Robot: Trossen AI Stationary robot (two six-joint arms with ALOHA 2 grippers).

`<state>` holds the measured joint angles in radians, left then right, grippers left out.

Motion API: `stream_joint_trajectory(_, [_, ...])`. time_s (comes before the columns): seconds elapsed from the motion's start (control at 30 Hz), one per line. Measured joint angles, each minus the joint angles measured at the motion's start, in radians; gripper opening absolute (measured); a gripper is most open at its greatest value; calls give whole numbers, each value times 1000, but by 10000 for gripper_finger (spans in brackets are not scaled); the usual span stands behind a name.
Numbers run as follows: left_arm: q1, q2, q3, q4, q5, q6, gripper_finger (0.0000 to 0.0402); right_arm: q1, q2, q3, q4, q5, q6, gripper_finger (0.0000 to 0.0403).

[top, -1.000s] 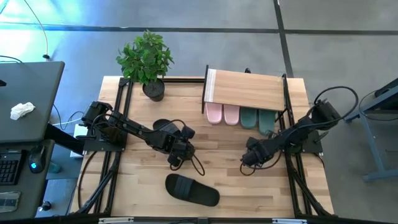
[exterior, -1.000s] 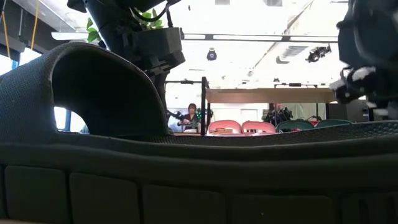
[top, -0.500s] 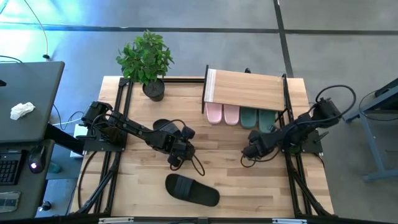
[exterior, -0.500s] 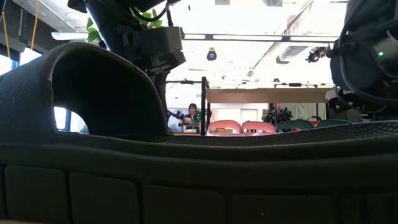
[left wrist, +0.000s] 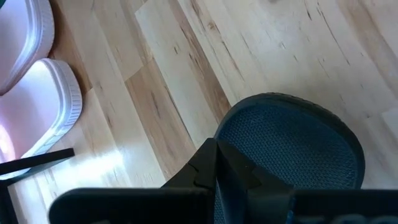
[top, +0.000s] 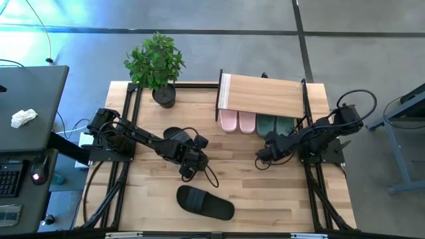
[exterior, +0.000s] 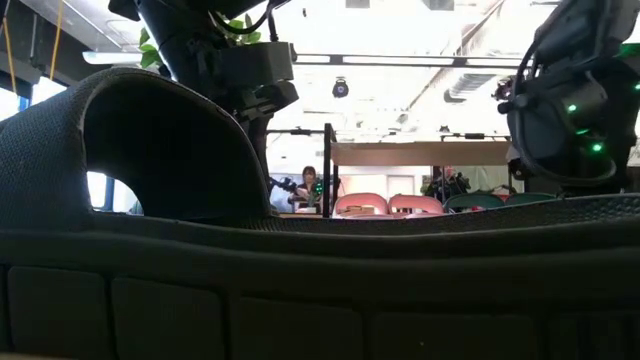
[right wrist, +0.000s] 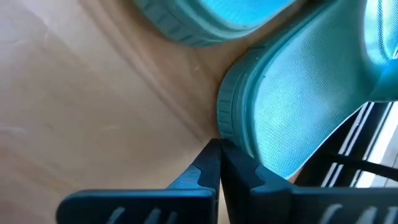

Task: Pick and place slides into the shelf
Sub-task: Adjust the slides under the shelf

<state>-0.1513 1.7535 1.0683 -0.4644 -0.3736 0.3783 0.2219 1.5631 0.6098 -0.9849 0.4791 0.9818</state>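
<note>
The shelf [top: 265,94] stands at the table's far right. Two pink slides [top: 237,122] and two teal slides [top: 265,125] lie under it, heels sticking out. My right gripper [top: 281,141], shut, is at the heel of one teal slide [right wrist: 298,93]. My left gripper [top: 189,171], shut, is mid-table at the rounded end of a black slide [left wrist: 292,149], which lies on the table partly under that arm [top: 169,135]. A second black slide [top: 206,202] lies flat near the front edge. My left gripper [left wrist: 216,146] has its shut fingertips a little above the black slide's rounded end, coming down at a slant. Nothing shows between the fingers. The slide lies footbed up on the table. My right gripper [right wrist: 219,146] touches the teal slide's heel rim [right wrist: 227,118] with its shut fingertips, slanting down from the near side. The slide lies flat on the table, footbed up.
A potted plant [top: 158,63] stands at the far left corner. Black frame rails [top: 126,133] run along both sides of the table. The near black slide [exterior: 150,170] fills most of the low view. People sit in the room behind [exterior: 308,185].
My right gripper has moved toward the table's far edge and a little left, up to the teal slides under the shelf, rolling its wrist as it went. It stays shut. The left arm and both black slides have kept still.
</note>
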Motion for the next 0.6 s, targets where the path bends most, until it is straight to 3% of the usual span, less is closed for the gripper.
stream_joint_trajectory(0.6, [0, 0, 0, 0, 0, -9, 1, -79, 0, 2, -1, 4, -48, 0])
